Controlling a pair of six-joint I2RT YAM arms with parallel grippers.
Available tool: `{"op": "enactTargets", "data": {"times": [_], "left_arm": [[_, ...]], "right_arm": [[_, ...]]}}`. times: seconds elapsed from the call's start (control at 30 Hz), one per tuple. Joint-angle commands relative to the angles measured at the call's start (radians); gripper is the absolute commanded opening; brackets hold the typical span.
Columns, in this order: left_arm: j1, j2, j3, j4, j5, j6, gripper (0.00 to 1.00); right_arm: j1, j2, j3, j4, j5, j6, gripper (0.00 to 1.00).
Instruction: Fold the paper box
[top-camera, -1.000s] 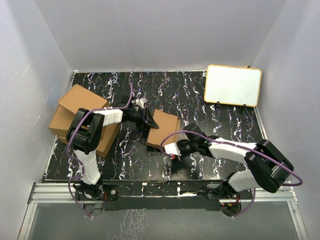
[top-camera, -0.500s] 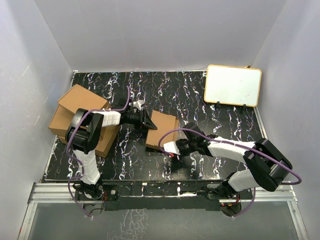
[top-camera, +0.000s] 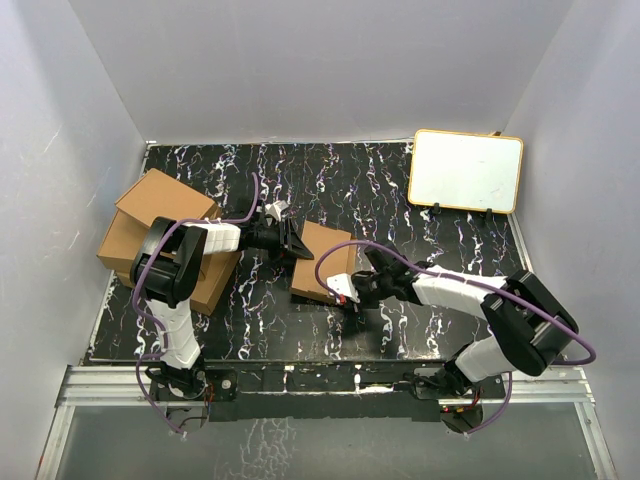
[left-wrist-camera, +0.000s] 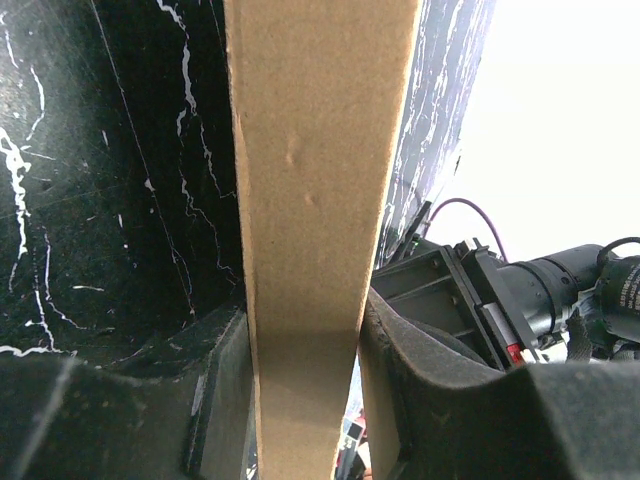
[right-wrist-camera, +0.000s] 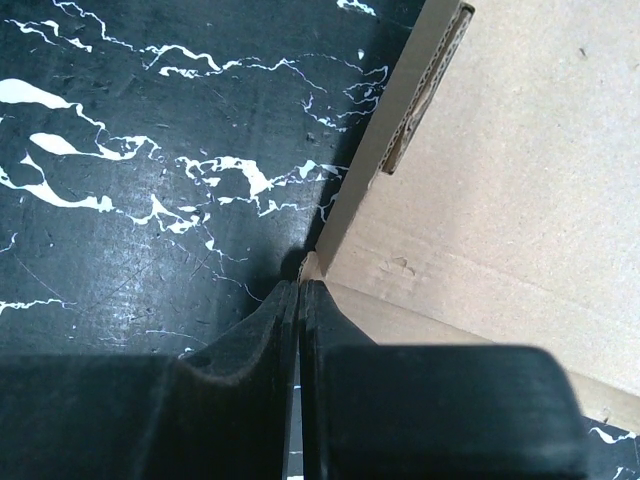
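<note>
The paper box sits midway across the table. Left gripper clamps its left wall, likely anchoring it. Right gripper, closed tight on a thin cardboard edge, noses the near right corner, seemingly to tuck a flap.

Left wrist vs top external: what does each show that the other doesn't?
Left wrist only: the left gripper jaws closed on either side of a brown cardboard wall of the paper box, seen close up. Top external only: the piled boxes at left, the white board at far right, and the whole box lying between both arms. Shared: the box, the black marbled table, and the right gripper at the box's near corner.
</note>
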Motion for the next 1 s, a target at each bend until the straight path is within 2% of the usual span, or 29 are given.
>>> {"op": "enactTargets", "data": {"times": [0.0,0.97], "left_arm": [[0.003,0.014,-0.044,-0.086,-0.111,0.022,0.0],[0.01,0.016,-0.054,-0.059,-0.099,0.006,0.0]], "right_arm": [[-0.023,0.023,0.044,-0.037,0.019,0.015,0.08],[-0.078,0.104,0.109,-0.136,-0.034,0.051,0.08]]}}
